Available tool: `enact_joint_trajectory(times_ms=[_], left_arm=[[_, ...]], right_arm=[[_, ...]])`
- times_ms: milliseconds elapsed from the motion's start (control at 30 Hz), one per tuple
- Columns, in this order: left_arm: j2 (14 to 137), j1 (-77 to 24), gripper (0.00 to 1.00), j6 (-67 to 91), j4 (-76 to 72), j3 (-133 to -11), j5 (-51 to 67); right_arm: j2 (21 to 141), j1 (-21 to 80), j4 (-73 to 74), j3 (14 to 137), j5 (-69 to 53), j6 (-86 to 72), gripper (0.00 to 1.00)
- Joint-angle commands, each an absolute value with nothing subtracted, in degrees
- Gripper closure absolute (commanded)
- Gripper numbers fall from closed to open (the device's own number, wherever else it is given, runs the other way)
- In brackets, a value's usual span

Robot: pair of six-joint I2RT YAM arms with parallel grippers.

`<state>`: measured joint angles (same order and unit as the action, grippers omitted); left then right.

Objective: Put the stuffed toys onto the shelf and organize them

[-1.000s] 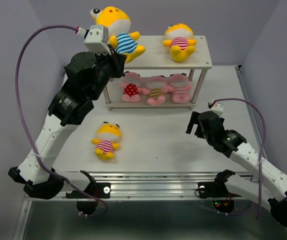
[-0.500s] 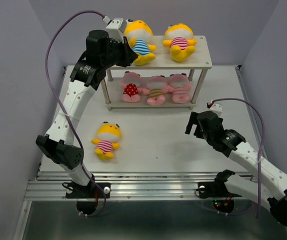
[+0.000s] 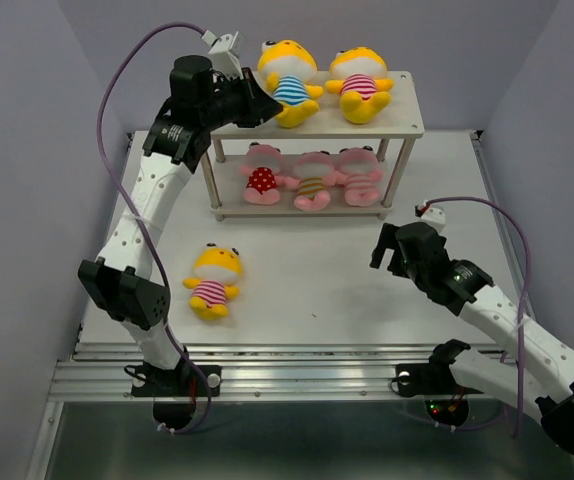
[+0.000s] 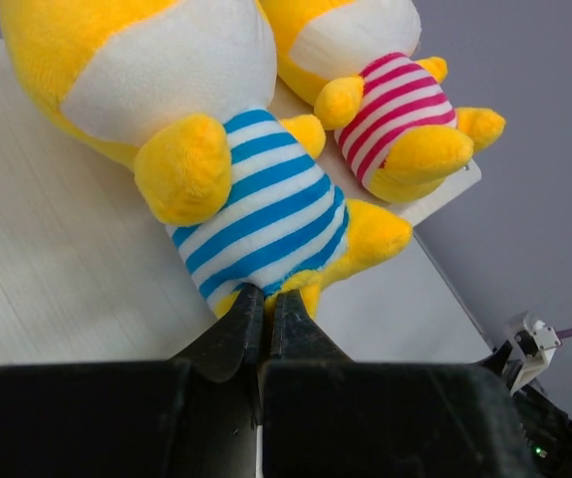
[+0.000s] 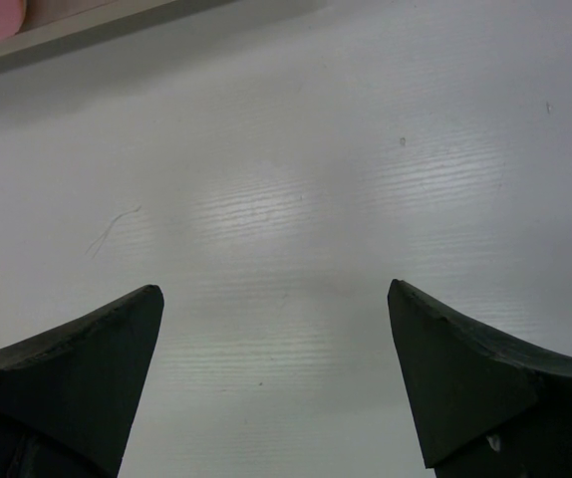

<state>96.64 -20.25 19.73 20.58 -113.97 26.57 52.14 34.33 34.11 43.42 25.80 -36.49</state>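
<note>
My left jaws are pinching shut on the bottom edge of the yellow plush doll in the blue-striped shirt (image 4: 256,224). It is lying just ahead of them on the top board of the pale whitewashed wood shelf (image 4: 57,279). Bare board is showing to their left. I am judging it best to open in place and then back straight off, since the yellow doll in the pink-striped shirt (image 4: 396,110) is crowding in ahead-right. My right jaws are gaping open over the plain white tabletop (image 5: 286,169), holding nothing.
</note>
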Motion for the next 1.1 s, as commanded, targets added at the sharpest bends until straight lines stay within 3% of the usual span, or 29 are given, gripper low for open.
enact_joint_trajectory(times_ms=[0, 533, 800, 833, 867, 967, 1067], left_arm=[[97.1, -19.5, 1.00, 24.1, 13.9, -114.0, 30.5], [98.6, -19.0, 1.00, 31.0, 6.9, -109.6, 38.9], [101.2, -18.9, 1.00, 26.4, 14.5, -115.7, 35.3], [101.6, -19.0, 0.96, 26.0, 15.4, -116.5, 35.0], [102.0, -18.9, 0.81, 25.9, 16.6, -117.5, 34.5], [102.7, -18.9, 0.53, 25.3, 17.0, -118.6, 34.5], [103.4, -18.9, 0.47, 24.6, 18.2, -119.9, 33.6]], right_arm=[[50.1, 34.5, 31.9, 45.4, 26.0, -37.4, 0.00], [48.1, 34.5, 31.9, 45.6, 26.0, -38.2, 0.00], [47.4, 34.5, 31.9, 45.4, 25.7, -38.6, 0.00], [47.4, 34.5, 31.8, 45.4, 25.7, -38.6, 0.00], [47.4, 34.5, 31.8, 45.4, 25.8, -38.8, 0.00], [47.5, 34.5, 31.9, 45.4, 25.7, -38.8, 0.00], [47.5, 34.5, 31.9, 45.4, 25.2, -39.0, 0.00]])
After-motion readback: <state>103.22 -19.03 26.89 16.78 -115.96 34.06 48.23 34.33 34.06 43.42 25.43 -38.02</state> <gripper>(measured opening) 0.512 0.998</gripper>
